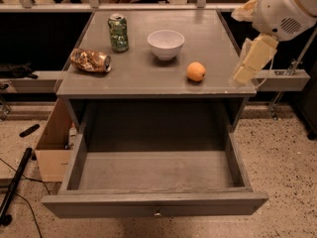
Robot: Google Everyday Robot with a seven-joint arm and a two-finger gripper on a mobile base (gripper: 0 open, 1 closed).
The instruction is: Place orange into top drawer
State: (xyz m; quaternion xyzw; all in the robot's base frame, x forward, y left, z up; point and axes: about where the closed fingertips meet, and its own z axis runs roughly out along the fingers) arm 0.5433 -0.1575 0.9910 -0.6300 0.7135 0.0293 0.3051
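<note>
The orange (196,71) sits on the grey cabinet top (143,78), right of centre near the front edge. The top drawer (154,205) below it is pulled fully out, and nothing shows inside it. Its small metal knob (158,213) is at the middle of the front panel. My gripper (243,76) hangs from the white arm (282,9) at the right edge of the cabinet top, pointing down and left. It is to the right of the orange, apart from it, and holds nothing I can see.
A white bowl (166,43), a green can (118,32) and a brown-gold crushed can are on the cabinet top. A cardboard box (52,148) is on the floor at the left, and a black pole (15,182) lies beside it.
</note>
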